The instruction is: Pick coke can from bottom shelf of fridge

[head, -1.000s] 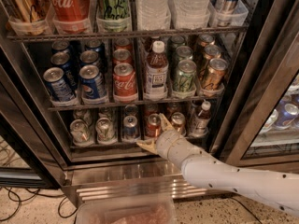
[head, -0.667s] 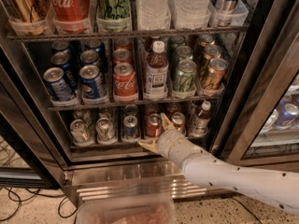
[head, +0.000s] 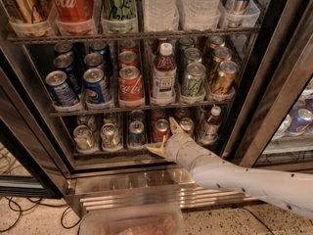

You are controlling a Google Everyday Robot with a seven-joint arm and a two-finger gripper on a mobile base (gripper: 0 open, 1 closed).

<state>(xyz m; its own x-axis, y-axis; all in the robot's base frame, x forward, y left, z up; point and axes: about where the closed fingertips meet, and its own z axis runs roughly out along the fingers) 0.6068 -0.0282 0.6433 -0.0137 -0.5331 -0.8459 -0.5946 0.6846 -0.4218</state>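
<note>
Stainless steel frames the fridge (head: 146,179), whose door stands open on a dark interior with wire racks.

1. Bottom shelf (head: 117,153): the lowest rack, with a front rail along its front edge. From the left end to the right end it carries 2 silver-topped cans (head: 84,137), 1 blue-and-silver can (head: 136,132), the coke can (head: 160,127), another reddish can (head: 187,126) and a small bottle (head: 211,124).
2. Coke can: upright, in the front row, just right of the shelf's middle and close behind the front rail. Its red body and silver top are both visible.
3. Gripper (head: 160,135): at the front edge of the bottom shelf, directly before the coke can. Its 2 fingers (head: 154,150) stand apart, one pointing left along the rail below the can and the other rising at the can's right side (contact with the can cannot be told).
4. Arm (head: 244,180): white, entering from the lower right corner and reaching up and left to the shelf.
5. Middle shelf (head: 142,107): from left to right, blue Pepsi cans (head: 98,85), Coca-Cola cans (head: 130,84), a brown bottle (head: 164,72), green cans (head: 194,78) and copper cans (head: 225,76).
6. Floor: a clear plastic bin (head: 132,223) sits below the fridge's front sill, and black cables (head: 17,212) lie at the lower left corner.
</note>
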